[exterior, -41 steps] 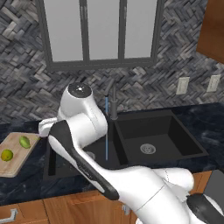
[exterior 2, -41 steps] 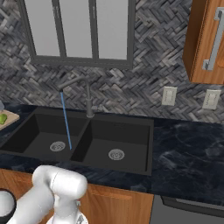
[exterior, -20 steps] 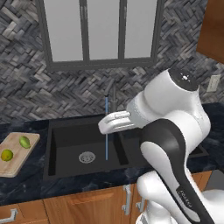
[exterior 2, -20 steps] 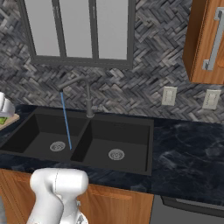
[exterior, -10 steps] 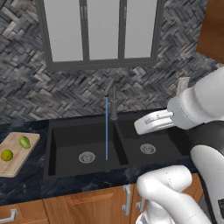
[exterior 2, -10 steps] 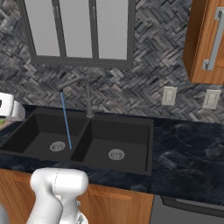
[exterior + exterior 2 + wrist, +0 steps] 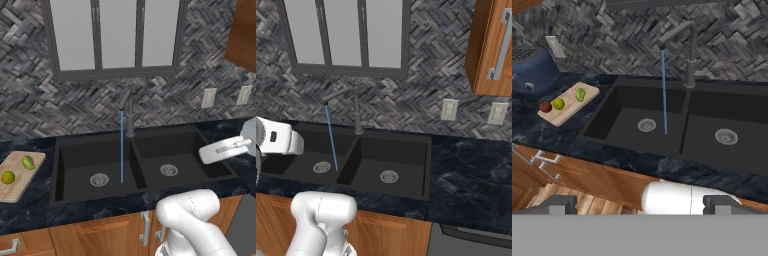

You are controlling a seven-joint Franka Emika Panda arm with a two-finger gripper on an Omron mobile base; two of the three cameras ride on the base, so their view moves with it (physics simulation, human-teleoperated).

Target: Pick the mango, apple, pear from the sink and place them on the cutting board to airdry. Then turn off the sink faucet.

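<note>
Fruit: small red apple [image 7: 545, 106], two green fruits, on my tan wooden cutting board [image 7: 567, 103].
Fingers: wide, empty.
Risk: I may strike the dark grey faucet [image 7: 689, 55]; water continues.

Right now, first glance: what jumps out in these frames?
The thin blue stream of water falling from the sink faucet into the left basin of the black sink, so the tap is on. Next, the three fruits on the cutting board left of the sink: apple, a yellow-green fruit, a green one.
</note>
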